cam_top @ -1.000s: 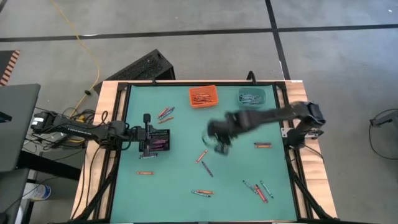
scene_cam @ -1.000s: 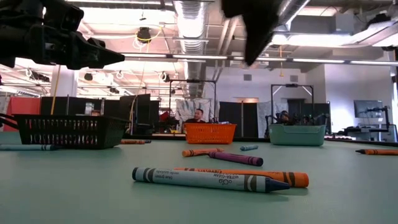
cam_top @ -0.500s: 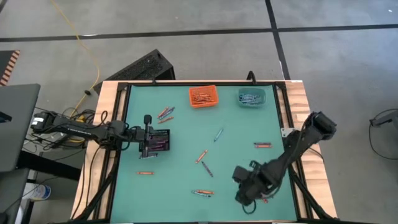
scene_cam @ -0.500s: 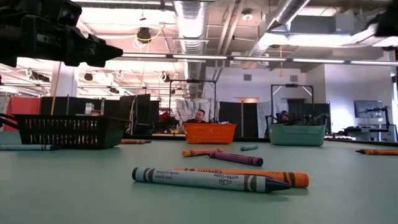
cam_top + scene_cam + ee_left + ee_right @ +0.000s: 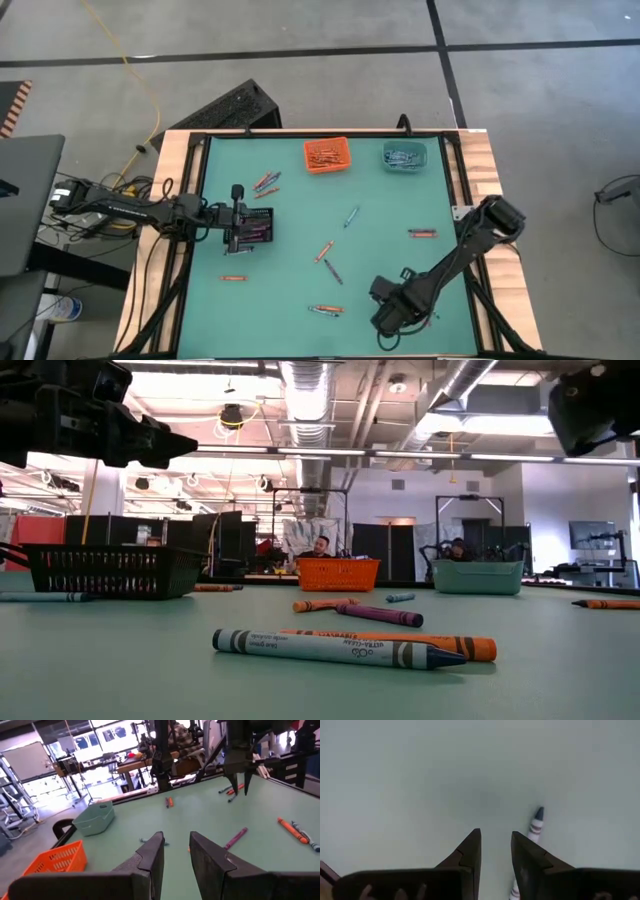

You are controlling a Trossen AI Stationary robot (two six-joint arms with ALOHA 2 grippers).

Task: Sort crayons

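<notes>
a: what carries the whole arrangement?
b: a green desk point(image 5: 300, 210) with a wooden border, seen from above; the largest things on it are three bins: a black bin point(image 5: 255, 228) at the left side, an orange bin point(image 5: 327, 155) and a teal bin point(image 5: 404, 156) side by side at the far edge

a: and the arms?
b: the left gripper point(image 5: 238, 216) hangs over the black bin; its jaws stand a narrow gap apart with nothing between them. the right gripper point(image 5: 386, 322) is low over the near right part of the desk, jaws likewise slightly parted and holding nothing; its wrist view shows one crayon point(image 5: 534, 831) on the desk just beside one finger

a: where are the crayons point(image 5: 325, 250)?
b: loose on the desk: a cluster point(image 5: 266, 181) near the black bin, one orange point(image 5: 233, 277) at near left, one teal point(image 5: 351, 217) at centre, a pair at mid-desk, a few point(image 5: 325, 310) near the front edge, one orange point(image 5: 422, 233) and one dark purple side by side at right; more lie inside the three bins
</notes>
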